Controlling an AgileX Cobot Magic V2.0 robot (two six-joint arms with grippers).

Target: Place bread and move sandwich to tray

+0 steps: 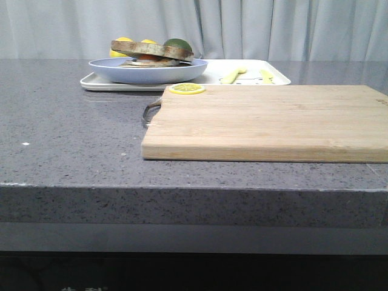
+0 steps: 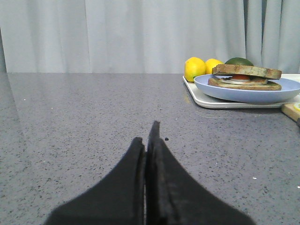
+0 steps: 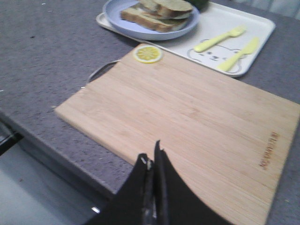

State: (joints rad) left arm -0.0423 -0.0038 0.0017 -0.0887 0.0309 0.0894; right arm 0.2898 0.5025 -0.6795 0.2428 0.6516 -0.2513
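- The left gripper (image 2: 149, 140) was seen with its jaws pressed together on nothing, low over bare grey countertop (image 2: 93, 122), well apart from the food to its far right.
- The right gripper (image 3: 152, 164) was likewise found closed and empty, poised over the near part of the wooden cutting board (image 3: 187, 112).
- Neither arm was visible in the front view; both were judged to be held back clear of the work, consistent with a task at or near completion.
- The sandwich (image 1: 153, 52) was found on the pale blue plate (image 1: 148, 71), which itself stood on the left end of the white tray (image 1: 273, 77) at the far side of the table; the top bread slice (image 2: 247, 71) lay over the filling, so placement was judged done.
- A lemon slice (image 1: 187, 88) was noted at the far left corner of the board.
- The left wrist view showed the layering side-on, with white and red-orange filling between the slices, and two lemons (image 2: 194, 69) beside a green fruit (image 2: 239, 61) behind the plate.
- The right wrist view alone showed, from above, the yellow fork (image 3: 219, 39) and knife (image 3: 239, 54) lying on the tray's right part.
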